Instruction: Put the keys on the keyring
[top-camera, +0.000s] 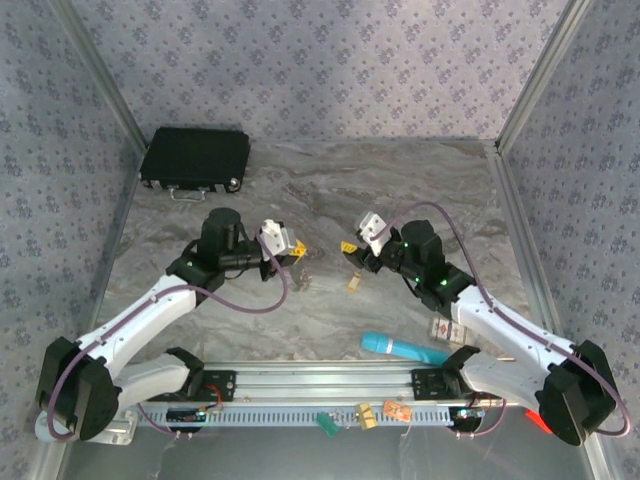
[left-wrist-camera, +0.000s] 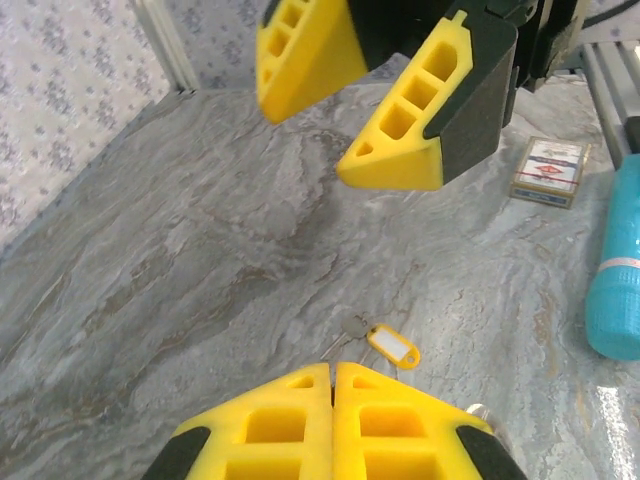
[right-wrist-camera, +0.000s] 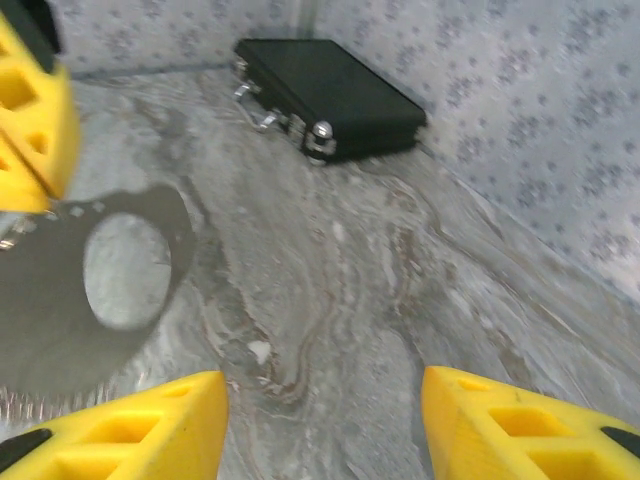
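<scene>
Left claw (left-wrist-camera: 332, 372) clamped on keyring (right-wrist-camera: 182, 245); right claw (right-wrist-camera: 325, 415) apart, hovers over the key (left-wrist-camera: 393, 345), nearer it than left.

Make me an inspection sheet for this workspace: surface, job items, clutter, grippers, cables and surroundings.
Surface: marble-patterned table, no spills seen.
Job's things: key lying on the table; keyring hanging from the left gripper.
Clutter: black case, turquoise cylinder, card box, plastic pieces on the front rail.
Grippers: left gripper shut on the keyring; right gripper open, empty.
Cables: purple cable looped on each arm, no snag seen.
Surroundings: patterned walls, metal frame.
</scene>
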